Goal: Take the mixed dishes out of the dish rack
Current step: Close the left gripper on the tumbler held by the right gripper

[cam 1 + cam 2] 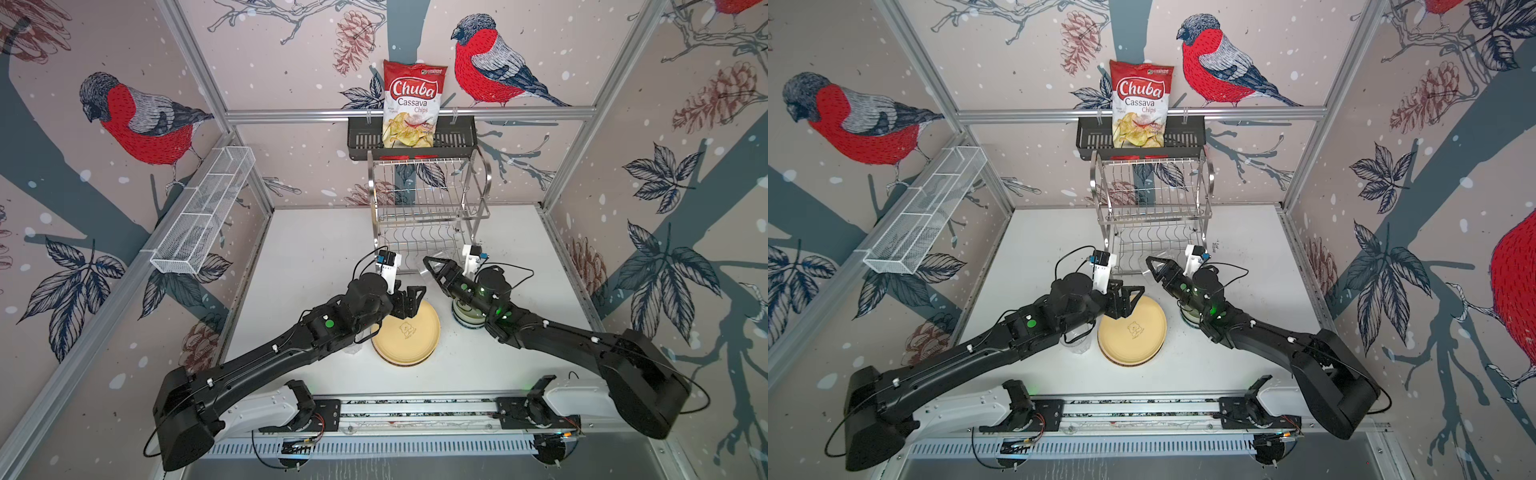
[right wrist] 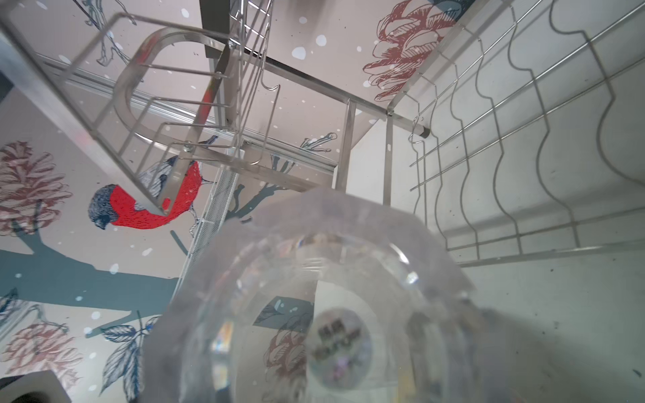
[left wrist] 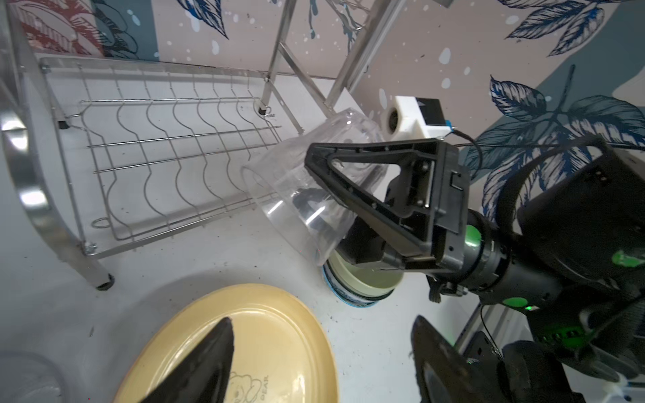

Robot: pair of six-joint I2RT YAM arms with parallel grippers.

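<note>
Two-tier steel wire dish rack (image 1: 428, 216): both tiers look bare.

Right gripper (image 3: 309, 174): jaws clamp the outer sides of a clear round glass (image 3: 279, 188), which hangs tilted just in front of the rack. I judge this the last unloading step.

Next: hand the glass over to the left gripper.

Left gripper (image 1: 411, 300): jaws wide, over the round cream-yellow plate (image 1: 409, 336) in front of the rack.

Writing: the red-white bag (image 1: 411, 104) above the rack reads "Chuba Cassava Chips". The plate print reads "BEAR". The glass sticker is blurred.

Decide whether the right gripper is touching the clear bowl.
Touching. The left wrist view shows the right gripper gripping the clear bowl around its outside: one finger lies on the near side, and the other is seen through it, on the far side.
</note>
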